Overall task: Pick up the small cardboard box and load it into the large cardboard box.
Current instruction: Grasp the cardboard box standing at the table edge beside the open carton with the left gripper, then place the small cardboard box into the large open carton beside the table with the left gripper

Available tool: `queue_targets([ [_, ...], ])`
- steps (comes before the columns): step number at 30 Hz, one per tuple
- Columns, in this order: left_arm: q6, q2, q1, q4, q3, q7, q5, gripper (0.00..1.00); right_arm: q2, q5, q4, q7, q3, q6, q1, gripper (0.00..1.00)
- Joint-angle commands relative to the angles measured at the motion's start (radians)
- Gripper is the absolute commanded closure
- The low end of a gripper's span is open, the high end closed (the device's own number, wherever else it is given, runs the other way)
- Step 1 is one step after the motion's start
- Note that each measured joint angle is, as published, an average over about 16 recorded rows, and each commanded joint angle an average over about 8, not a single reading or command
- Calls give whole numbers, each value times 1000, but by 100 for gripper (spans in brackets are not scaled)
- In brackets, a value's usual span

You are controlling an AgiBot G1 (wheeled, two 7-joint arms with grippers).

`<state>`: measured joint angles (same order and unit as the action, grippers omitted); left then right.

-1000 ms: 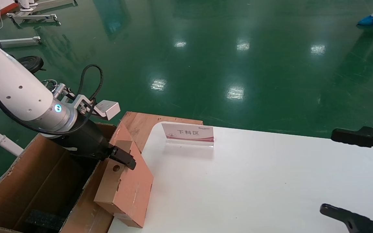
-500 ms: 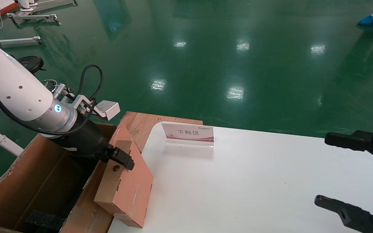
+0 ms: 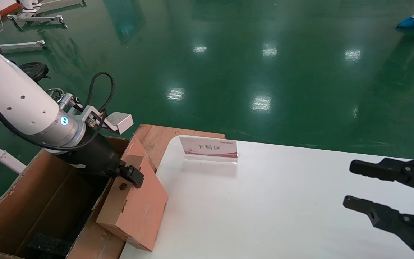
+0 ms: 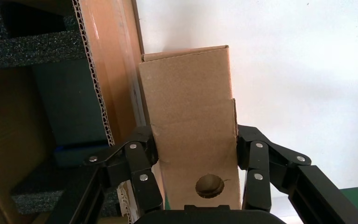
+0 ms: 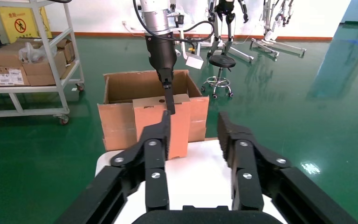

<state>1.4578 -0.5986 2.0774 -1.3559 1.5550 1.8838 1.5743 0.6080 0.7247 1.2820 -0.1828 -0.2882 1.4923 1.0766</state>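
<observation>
A white left arm [image 3: 9,100] is showing a blue light ring, looping black cable, and black riveted gripper [image 4: 193,161].

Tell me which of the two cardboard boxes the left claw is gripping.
The small cardboard box, slim with a round hole; the left claw pinches its sides. The large cardboard box stands open beside it.

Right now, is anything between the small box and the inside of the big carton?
Only the large cardboard box's near side flap. The small cardboard box, held by the left gripper, sits tilted over it at the white table's edge.
</observation>
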Motion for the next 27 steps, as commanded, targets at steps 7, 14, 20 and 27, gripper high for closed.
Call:
queue_targets([
  [7,0,-6,15,14,-8,-10,-1,100,0,0,0,0,0,0,0,100],
  [14,7,-36,113,14,-51,-33,15,100,0,0,-1,0,-1,0,0,100],
  [20,25,-86,234,18,-92,-65,55,100,0,0,-1,1,-1,0,1,100],
  [27,91,-156,405,49,-120,-132,100,100,0,-1,-1,1,-1,0,1,100],
])
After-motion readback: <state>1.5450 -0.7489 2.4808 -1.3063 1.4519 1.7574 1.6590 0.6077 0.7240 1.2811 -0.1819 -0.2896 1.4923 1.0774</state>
